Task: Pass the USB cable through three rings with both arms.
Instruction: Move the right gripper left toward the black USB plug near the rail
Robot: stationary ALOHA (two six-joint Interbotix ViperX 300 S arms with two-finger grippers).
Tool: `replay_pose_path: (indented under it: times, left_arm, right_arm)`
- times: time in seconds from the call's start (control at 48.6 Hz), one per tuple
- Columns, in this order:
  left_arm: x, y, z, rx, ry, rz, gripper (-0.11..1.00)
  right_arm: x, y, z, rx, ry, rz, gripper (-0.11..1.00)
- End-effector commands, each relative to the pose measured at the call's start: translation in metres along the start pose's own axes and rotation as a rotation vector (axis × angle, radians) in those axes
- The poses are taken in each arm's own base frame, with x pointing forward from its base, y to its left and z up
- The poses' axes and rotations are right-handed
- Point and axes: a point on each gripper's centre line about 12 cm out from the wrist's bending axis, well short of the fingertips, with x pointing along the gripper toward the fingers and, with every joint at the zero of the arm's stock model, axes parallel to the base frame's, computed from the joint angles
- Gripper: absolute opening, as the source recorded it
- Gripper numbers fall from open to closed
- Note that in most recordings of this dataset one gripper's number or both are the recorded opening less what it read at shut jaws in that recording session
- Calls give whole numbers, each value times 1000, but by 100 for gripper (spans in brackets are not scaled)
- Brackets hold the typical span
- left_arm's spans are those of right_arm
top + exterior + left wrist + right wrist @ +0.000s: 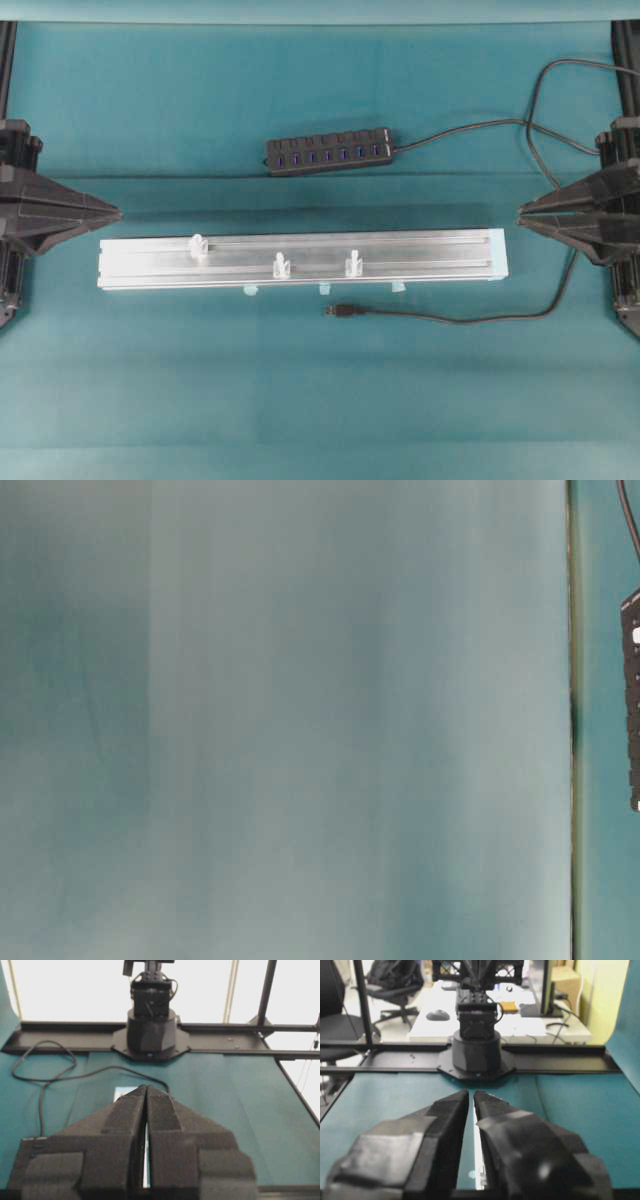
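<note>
The USB cable lies on the teal cloth with its plug (336, 311) just in front of the silver rail (430, 258). Its cord (470, 320) curves off to the right, under my right arm. Three rings stand on the rail: one at the left (198, 244), one in the middle (280, 264) and one to its right (352, 263). My left gripper (118, 212) (146, 1088) is shut and empty, off the rail's left end. Beyond the rail's right end my right gripper (522, 210) (471, 1094) is slightly open and empty too.
A black hub strip with blue sockets (330, 150) lies behind the rail, and its cord (460, 128) runs off to the right. The table-level view is almost filled by blurred teal, with the hub strip (632, 700) at its right edge. The other arm's base (150, 1030) (476, 1047) faces each wrist camera.
</note>
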Motion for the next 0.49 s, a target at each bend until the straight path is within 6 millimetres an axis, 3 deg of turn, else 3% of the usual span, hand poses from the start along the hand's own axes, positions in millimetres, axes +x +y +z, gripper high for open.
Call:
replay_pose_path:
  times: [0.0,0.185,0.329,0.473]
  left_arm:
    - [9,-7,20,-3,-23,-33,2]
    - [22,-5,29,9,75,-25,2]
    - [28,-5,21,1,163,-22,2]
    - [32,-2,26,0,155,-8,2]
  right_arm:
    - [4,0,5,20,-8,-1,0]
    - [26,-2,10,113,157,-22,-10]
    - [43,-2,3,126,300,-27,-11]
    - [58,0,-3,128,389,-26,-10]
